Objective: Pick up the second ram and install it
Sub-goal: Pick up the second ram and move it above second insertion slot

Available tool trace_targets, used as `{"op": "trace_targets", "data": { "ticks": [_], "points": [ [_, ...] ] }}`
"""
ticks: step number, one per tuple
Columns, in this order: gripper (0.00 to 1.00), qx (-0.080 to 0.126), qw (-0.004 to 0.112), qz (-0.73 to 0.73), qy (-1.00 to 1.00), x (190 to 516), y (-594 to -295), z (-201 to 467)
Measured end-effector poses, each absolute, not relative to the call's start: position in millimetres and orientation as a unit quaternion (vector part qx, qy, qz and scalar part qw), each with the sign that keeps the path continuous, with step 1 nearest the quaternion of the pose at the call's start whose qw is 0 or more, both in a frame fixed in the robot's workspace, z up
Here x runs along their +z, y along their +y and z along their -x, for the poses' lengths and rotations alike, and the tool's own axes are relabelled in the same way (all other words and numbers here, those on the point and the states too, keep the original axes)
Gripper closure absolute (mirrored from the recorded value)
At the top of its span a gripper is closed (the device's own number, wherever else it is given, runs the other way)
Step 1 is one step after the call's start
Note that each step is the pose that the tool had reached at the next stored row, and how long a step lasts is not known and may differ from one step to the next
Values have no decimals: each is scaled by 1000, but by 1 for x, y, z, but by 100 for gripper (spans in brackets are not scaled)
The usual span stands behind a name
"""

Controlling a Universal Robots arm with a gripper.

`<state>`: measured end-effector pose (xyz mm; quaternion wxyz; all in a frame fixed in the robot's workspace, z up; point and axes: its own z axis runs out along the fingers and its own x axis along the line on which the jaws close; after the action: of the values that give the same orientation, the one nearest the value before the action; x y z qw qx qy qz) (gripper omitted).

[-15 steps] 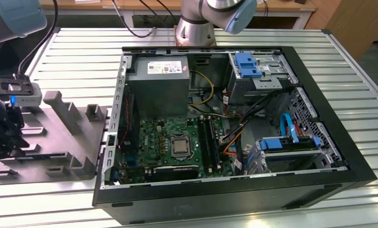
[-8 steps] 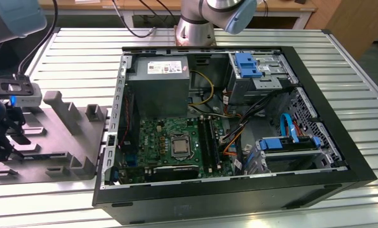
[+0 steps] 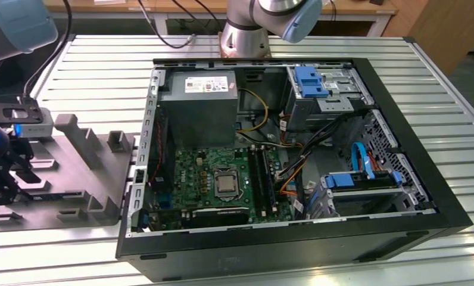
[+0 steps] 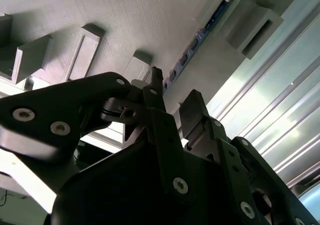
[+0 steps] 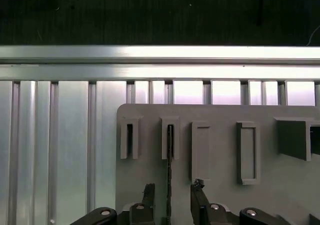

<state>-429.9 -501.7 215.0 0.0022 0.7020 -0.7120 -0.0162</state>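
In the exterior view, the gripper [image 3: 0, 173] is hanging over the grey holder plate [image 3: 70, 179], beside the open computer case [image 3: 301, 244]. In the first wrist view, the second ram [image 5: 170, 145] is standing on edge in its slot, likely kept upright for grasping, with the parted fingers [image 5: 148, 191] straddling it. In the second wrist view, they are flanking it, not clamping.

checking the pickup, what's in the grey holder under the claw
A thin dark ram stands on edge in one slot of the grey holder, inside the open claw. Its lower edge is hidden by the slot.
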Motion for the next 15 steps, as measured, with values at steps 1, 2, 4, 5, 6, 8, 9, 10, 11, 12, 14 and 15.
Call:
{"op": "trace_targets", "data": {
  "ticks": [1, 2, 4, 5, 6, 8, 9, 10, 11, 12, 14, 15],
  "points": [
    [59, -16, 2, -702, -712, 213, -502, 430],
    [59, -16, 2, -703, -711, 212, -502, 430],
    [59, -16, 2, -704, -710, 208, -502, 430],
    [59, -17, 2, -704, -710, 206, -502, 431],
    [59, -17, 2, -705, -709, 205, -502, 431],
    [59, -17, 1, -706, -708, 202, -502, 431],
    [59, -17, 1, -706, -708, 200, -502, 431],
    [59, -17, 0, -707, -707, 199, -502, 431],
    [59, -16, 0, -707, -707, 198, -502, 432],
    [59, -16, -1, -708, -706, 197, -502, 432],
    [59, -16, -1, -708, -706, 197, -502, 432],
    [59, -16, -1, -708, -706, 197, -502, 432]
  ]
}}
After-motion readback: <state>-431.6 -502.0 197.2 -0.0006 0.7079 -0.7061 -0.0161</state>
